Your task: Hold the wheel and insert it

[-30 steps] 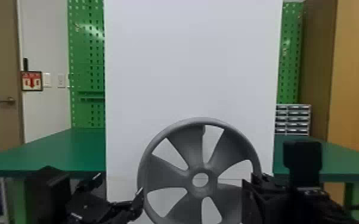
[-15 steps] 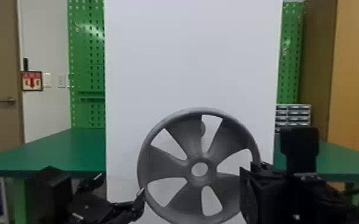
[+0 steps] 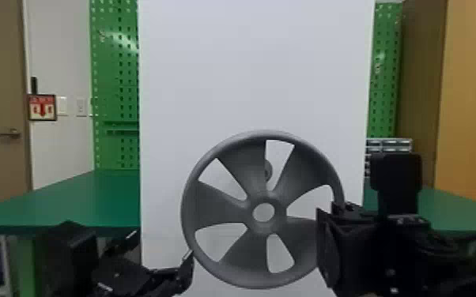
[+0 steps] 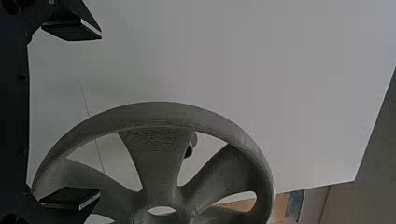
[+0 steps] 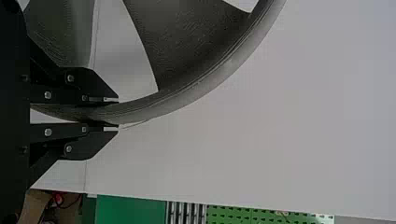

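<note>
Behind the work, a white panel (image 3: 257,79) stands in front of a green table (image 3: 71,201). Head view: we see the upright wheel (image 3: 225,206) before the panel, its hub (image 3: 264,197) lower than the peg (image 3: 269,171), which we judge the target. Left wrist view: we note the left gripper (image 4: 100,114) wide and empty near the wheel. Right wrist view: we find the right gripper (image 5: 112,114) pinching the rim (image 5: 210,87).

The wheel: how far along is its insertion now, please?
Gripping looks done: the right gripper is closed on the rim of the wheel. Alignment is probably in hand: the round peg on the white panel shows through a gap above the hub's hole. Getting that hole onto the peg seems left.
</note>
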